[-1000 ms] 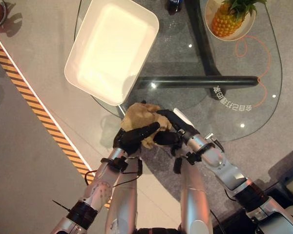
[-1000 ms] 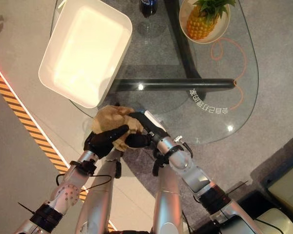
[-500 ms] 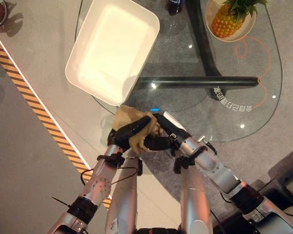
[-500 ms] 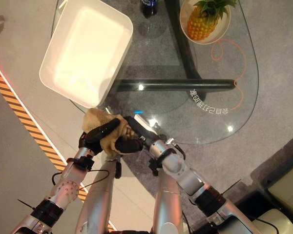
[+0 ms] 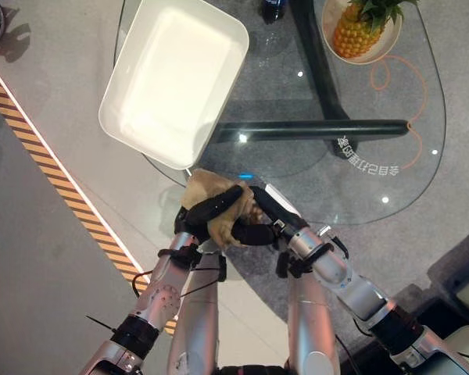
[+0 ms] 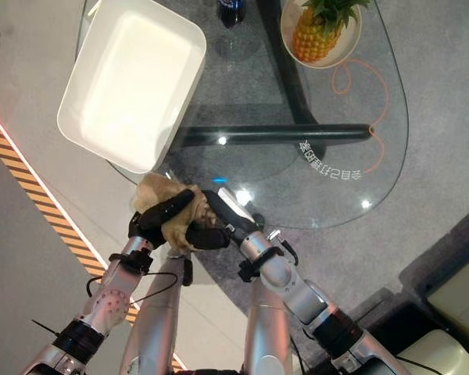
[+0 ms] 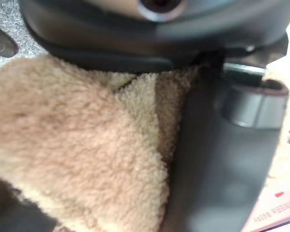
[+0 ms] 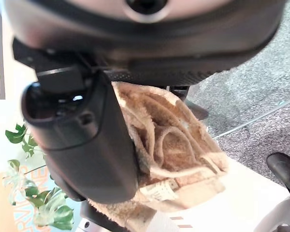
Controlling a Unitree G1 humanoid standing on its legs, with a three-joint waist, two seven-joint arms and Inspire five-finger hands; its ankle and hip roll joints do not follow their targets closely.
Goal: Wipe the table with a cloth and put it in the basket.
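Glass table [image 5: 359, 180] edge: both hands, left [image 5: 211, 212] and right [image 5: 259, 223], clamp their fingers on the bunched cloth [image 5: 207, 191]. Basket [image 5: 176, 78] sits empty nearby; dropping it in remains.

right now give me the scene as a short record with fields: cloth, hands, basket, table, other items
cloth: tan fluffy cloth, bunched between both hands at the table's near edge
left hand: left hand curled round the cloth
right hand: right hand gripping the cloth from the other side
basket: white rectangular basket on the table's left end, nothing in it
table: oval glass table
other items: pineapple in a white bowl, far end
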